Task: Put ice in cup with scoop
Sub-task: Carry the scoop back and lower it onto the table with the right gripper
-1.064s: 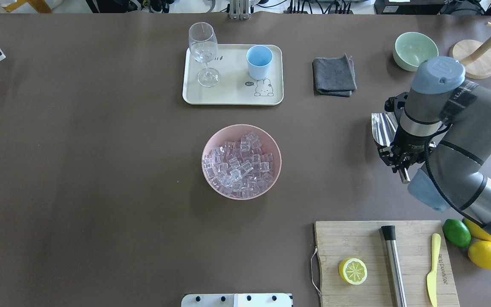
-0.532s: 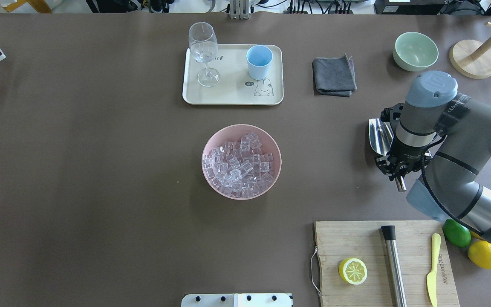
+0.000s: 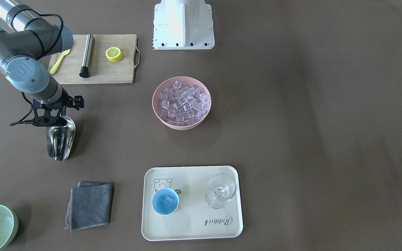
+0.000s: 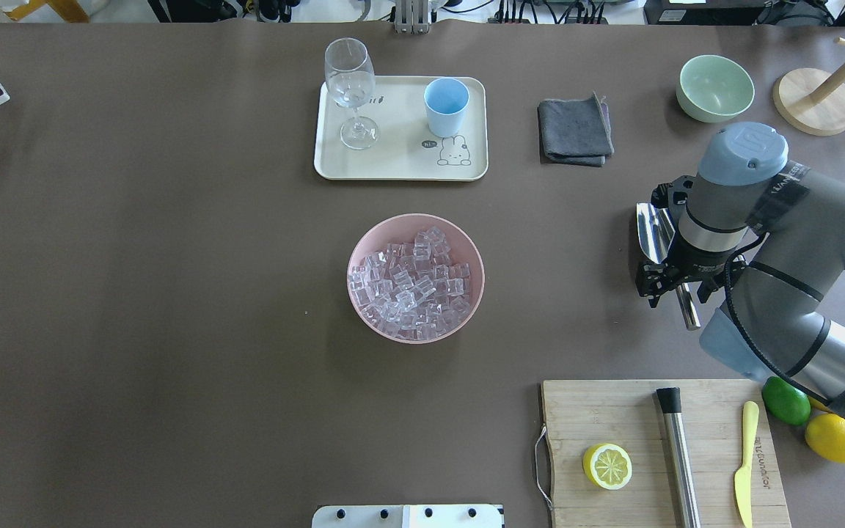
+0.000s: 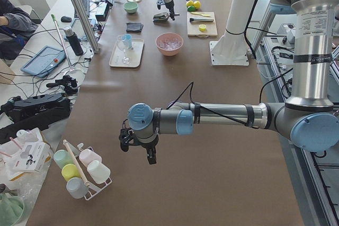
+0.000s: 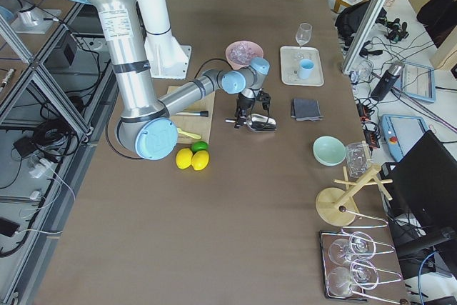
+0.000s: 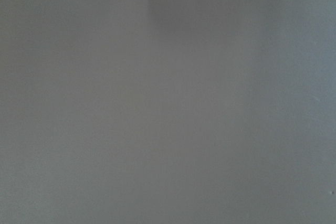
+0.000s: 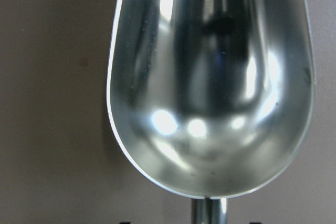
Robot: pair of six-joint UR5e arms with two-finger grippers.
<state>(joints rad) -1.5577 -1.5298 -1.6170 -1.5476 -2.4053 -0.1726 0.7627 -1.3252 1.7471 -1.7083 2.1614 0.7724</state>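
The steel scoop (image 4: 653, 231) lies on the table at the right, trough empty in the right wrist view (image 8: 210, 87). My right gripper (image 4: 679, 286) stands over its bar handle with the jaws spread apart, open. The ice (image 4: 411, 286) fills a pink bowl (image 4: 350, 275) at the table's middle. The light-blue cup (image 4: 446, 106) stands on a cream tray (image 4: 393, 165); the front-facing view shows one cube inside the cup (image 3: 165, 201). My left gripper (image 5: 139, 149) shows only in the exterior left view, over bare table, and I cannot tell whether it is open or shut.
A wine glass (image 4: 349, 88) shares the tray. A grey cloth (image 4: 575, 132) and a green bowl (image 4: 716, 88) lie beyond the scoop. A cutting board (image 4: 635, 418) with a lemon half, a steel cylinder and a yellow knife is near the right arm.
The right arm has hardly moved the scoop. The jaws, shut on the handle before, now stand apart around it.
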